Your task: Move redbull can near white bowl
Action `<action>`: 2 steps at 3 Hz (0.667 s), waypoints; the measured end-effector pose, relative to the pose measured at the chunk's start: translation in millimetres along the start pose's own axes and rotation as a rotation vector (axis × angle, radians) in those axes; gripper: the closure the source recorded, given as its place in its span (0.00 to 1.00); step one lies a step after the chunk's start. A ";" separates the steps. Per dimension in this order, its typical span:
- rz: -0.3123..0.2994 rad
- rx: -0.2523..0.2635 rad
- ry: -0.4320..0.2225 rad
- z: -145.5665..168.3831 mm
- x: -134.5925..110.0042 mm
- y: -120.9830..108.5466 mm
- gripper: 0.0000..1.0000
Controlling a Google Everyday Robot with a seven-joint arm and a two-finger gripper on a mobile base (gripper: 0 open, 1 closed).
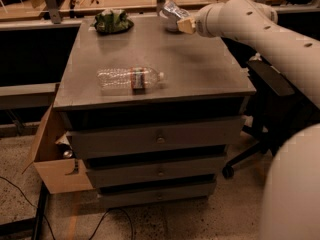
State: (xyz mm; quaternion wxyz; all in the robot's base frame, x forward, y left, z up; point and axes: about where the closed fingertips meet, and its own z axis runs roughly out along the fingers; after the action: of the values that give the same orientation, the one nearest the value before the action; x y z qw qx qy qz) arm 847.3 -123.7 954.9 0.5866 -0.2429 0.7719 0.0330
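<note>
Carry step, nearly at its end: the robot's gripper (182, 23) hangs over the far right of the grey cabinet top (200, 69), at about 1 o'clock from the top's centre. Its tan fingers (187, 25) are clamped on the tilted redbull can (172, 9). The can is held clear of the surface, directly above the white bowl (169, 28), of which only a sliver of rim shows beneath it. The next move, by this reading, calls for a release of the can from here, over the bowl. The count: one can, one bowl, one clear water bottle (131, 78) lying on its side toward 8 o'clock, one green bag (114, 21) at 11 o'clock, and three drawers (160, 140) below. One cardboard box (52, 159) stands at the cabinet's left.
</note>
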 end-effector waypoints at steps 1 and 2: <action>0.061 0.060 0.059 24.9 14.7 -17.6 1.00; 0.103 0.099 0.115 44.3 36.5 -34.9 1.00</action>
State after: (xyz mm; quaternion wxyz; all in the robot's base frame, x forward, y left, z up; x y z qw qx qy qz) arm 894.1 -151.8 915.8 0.5502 -0.1748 0.8165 0.0108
